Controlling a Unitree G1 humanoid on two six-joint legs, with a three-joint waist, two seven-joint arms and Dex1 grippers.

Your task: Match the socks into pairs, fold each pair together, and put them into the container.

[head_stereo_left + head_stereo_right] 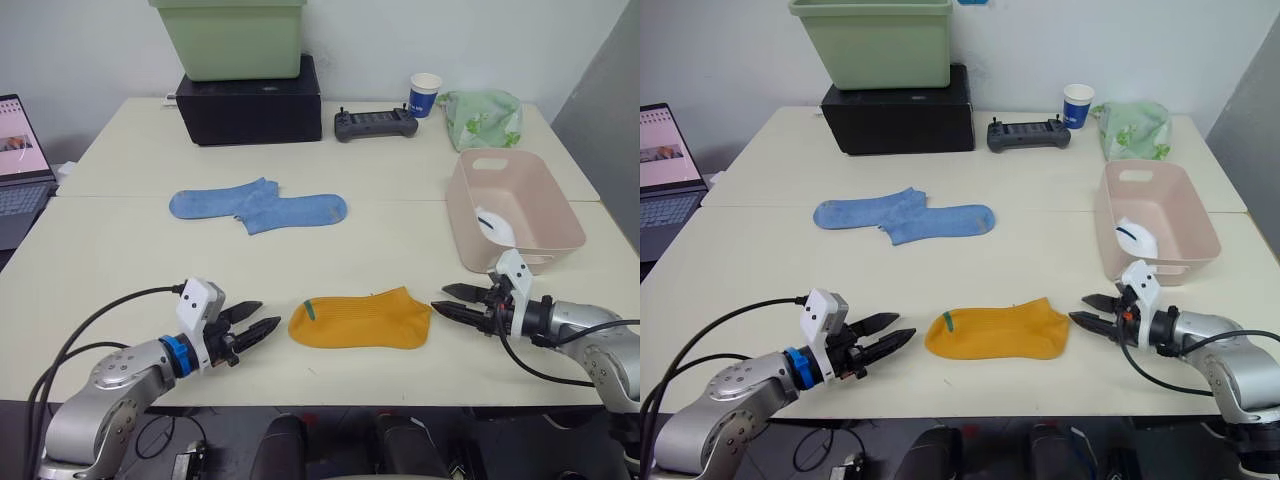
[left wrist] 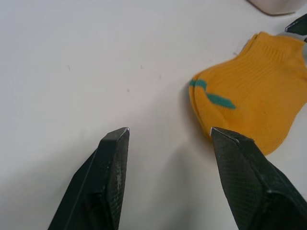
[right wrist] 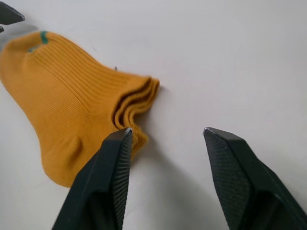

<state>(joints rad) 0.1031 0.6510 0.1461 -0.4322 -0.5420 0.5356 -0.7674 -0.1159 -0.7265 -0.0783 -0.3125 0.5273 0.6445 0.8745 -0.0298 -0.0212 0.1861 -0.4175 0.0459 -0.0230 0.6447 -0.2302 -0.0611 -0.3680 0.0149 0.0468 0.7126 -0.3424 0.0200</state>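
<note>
Socks of mustard-orange (image 1: pixel 361 319) lie stacked as one flat bundle at the near edge of the counter (image 1: pixel 120 250), at 6 o'clock in the head views, with the green mark at the end toward the left arm and the layered cuffs toward the right. The left gripper (image 1: pixel 248 331) sits just beside the marked end, at 9 o'clock from the bundle, its fingers (image 2: pixel 111 158) spread apart and empty; the right gripper (image 1: pixel 452 301) sits at 3 o'clock by the cuffs, its fingers (image 3: pixel 115 163) likewise parted and holding nothing. Two light blue socks (image 1: pixel 258 207) lie overlapping toward 11 o'clock of the orange pair, unfolded. The container (image 1: pixel 560 215), a pale pink tub, stands at 2 o'clock, with something white (image 1: pixel 495 224) inside that is probably the white pair, though the wall cuts most of it off. The step in hand looks like folding the orange pair: both grippers would need to close on the bundle, one at each end, before the bundle goes into the tub. Whether the bundle is truly two socks is hard to confirm, though the right wrist view shows several cuff layers.
</note>
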